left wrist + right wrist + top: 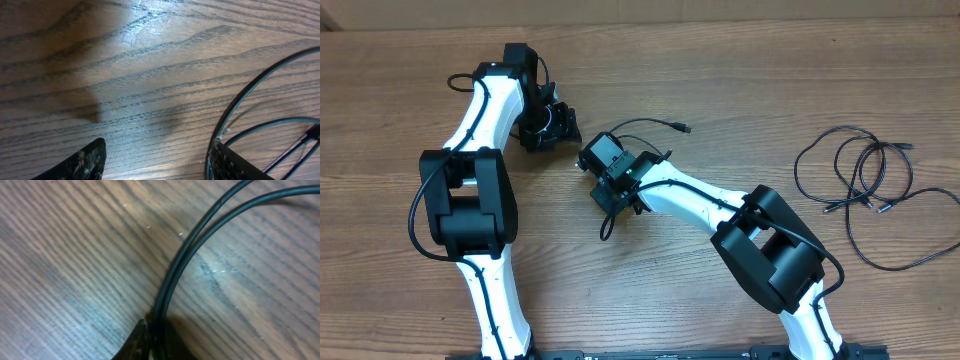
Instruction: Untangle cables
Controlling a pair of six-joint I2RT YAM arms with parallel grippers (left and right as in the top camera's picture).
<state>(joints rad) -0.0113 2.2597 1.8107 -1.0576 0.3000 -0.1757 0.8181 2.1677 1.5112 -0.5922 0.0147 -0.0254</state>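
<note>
While pinching one cable (186,250) mid-surface (740,60) with closed right tool (613,192), holds left tool (554,126) open and empty close by. Leaves other cables (870,185) far right in loose crossing loops. Looks about midway, that pile unsorted.

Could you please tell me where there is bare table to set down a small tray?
Free: the table between the single cable at the right tool and the looped cables; the strip between the left arm and right arm; the corner outside the left arm. Crowded: the centre, where the left tool and right tool sit close, and the right edge.
</note>
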